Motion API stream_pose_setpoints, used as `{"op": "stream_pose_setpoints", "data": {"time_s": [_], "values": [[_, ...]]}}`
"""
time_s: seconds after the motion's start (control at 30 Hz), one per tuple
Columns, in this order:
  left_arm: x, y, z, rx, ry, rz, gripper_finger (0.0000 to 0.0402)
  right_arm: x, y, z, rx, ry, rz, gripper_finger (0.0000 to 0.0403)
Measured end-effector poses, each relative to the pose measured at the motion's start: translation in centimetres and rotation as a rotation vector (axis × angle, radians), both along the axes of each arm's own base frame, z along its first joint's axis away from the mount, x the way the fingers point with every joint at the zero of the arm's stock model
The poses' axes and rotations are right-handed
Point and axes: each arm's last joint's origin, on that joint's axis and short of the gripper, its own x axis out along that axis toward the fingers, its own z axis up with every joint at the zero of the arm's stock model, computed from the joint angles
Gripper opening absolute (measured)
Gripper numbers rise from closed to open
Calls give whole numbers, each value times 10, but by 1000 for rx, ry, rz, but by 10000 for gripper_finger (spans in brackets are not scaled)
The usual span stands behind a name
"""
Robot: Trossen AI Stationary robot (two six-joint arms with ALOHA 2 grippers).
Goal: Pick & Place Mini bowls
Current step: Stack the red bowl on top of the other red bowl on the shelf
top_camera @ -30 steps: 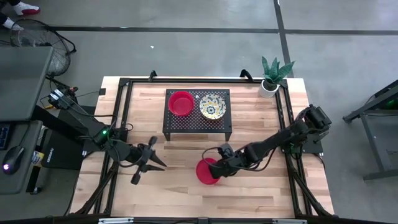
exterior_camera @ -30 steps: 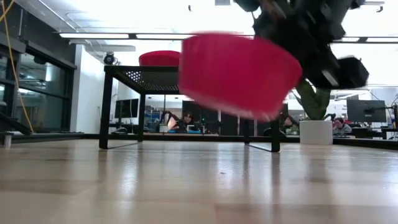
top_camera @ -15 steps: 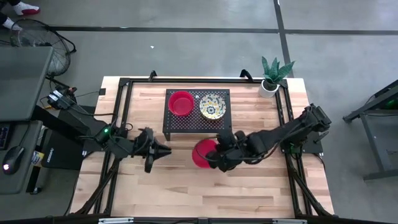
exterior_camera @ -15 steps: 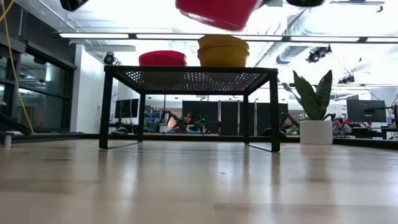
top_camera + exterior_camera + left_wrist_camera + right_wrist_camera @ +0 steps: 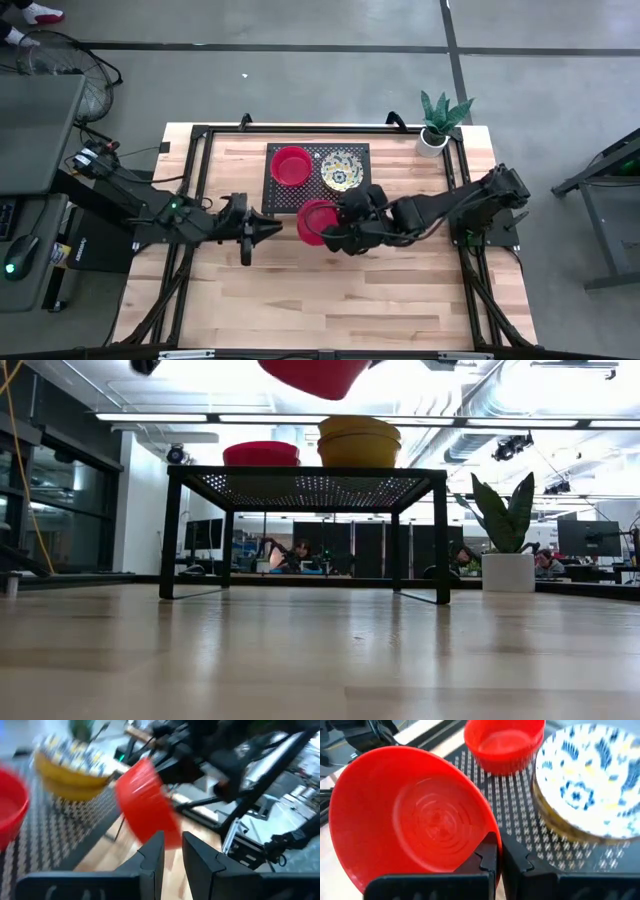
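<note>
My right gripper [image 5: 337,228] is shut on a plain red mini bowl [image 5: 316,220], held in the air just in front of the black perforated rack [image 5: 300,206]. In the low view the bowl's underside [image 5: 300,374] sits at the top edge, above rack height. A second red bowl [image 5: 291,165] and a cream-yellow bowl with a blue floral inside [image 5: 343,170] stand upright on the rack top. My left gripper [image 5: 272,228] hovers left of the held bowl, pointing at it, fingers a narrow gap apart [image 5: 173,845]. Another yellow bowl is stacked under the patterned one. My right gripper pinches the red bowl's rim [image 5: 492,834], one finger inside the bowl [image 5: 485,857] and one outside its wall [image 5: 520,862]. The fingers come from the table's right side. The bowl is lifted clear and tilted, its opening turned partly sideways.
A small white pot with a green plant [image 5: 438,125] stands at the table's far right corner. A black frame rail [image 5: 200,140] runs round the tabletop. Bare wood lies in front of the rack across the near half of the table.
My right gripper has carried the red bowl up from just above the table, toward the far edge and the left, to the rack's front edge. My left gripper has moved toward the far edge and slightly right, turning to point at the bowl.
</note>
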Motion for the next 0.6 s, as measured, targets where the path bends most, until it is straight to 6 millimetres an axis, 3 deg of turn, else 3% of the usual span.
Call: {"op": "stream_pose_setpoints", "data": {"time_s": [0.27, 0.6], "values": [[11, -7, 14, 196, -140, -35, 65, 1, 5, 9, -291, -42, -37, 0], [38, -22, 0, 475, -133, -26, 65, 6, 17, 29, -638, -60, -98, 0]]}}
